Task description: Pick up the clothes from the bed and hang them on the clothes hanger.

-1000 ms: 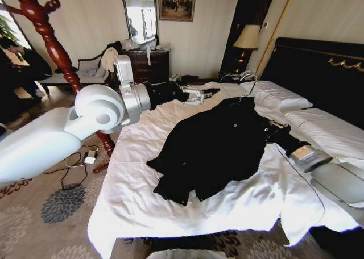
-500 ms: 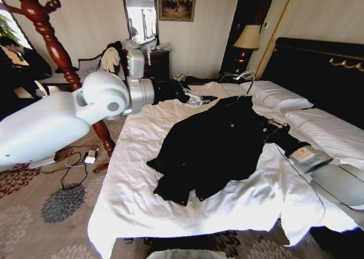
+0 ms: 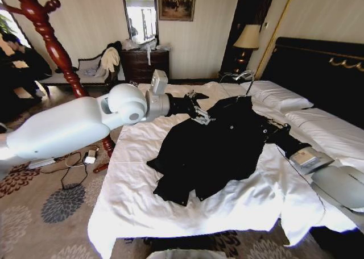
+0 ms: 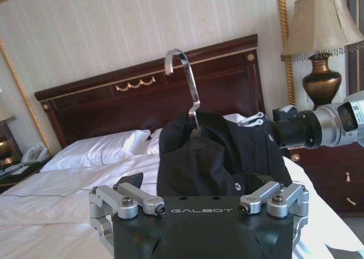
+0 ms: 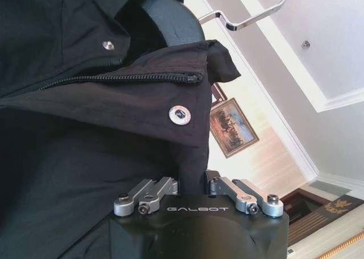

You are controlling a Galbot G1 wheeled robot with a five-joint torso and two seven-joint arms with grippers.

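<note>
The black clothes [image 3: 216, 145] lie spread on the bed [image 3: 136, 157], the collar toward the pillows. The clothes hanger sits inside the collar, and its silver hook [image 3: 251, 87] sticks out. My left gripper [image 3: 200, 116] hovers open just above the garment's left shoulder edge; in its wrist view the collar [image 4: 210, 157] and the hanger hook [image 4: 185, 80] stand right ahead. My right gripper [image 3: 272, 131] is at the other side of the collar, shut on the cloth [image 5: 85, 128] near a snap button. The hook [image 5: 250, 15] shows beyond it.
A red turned-wood coat stand [image 3: 51, 43] rises left of the bed, with cables [image 3: 79, 162] on the carpet at its foot. White pillows [image 3: 278, 100] and the black headboard [image 3: 318, 66] are on the right. A lamp [image 3: 247, 37], dresser [image 3: 148, 63] and chair [image 3: 91, 71] stand behind.
My left arm has come down a little, bringing its gripper closer to the jacket's shoulder. The right arm and the jacket have stayed put.
</note>
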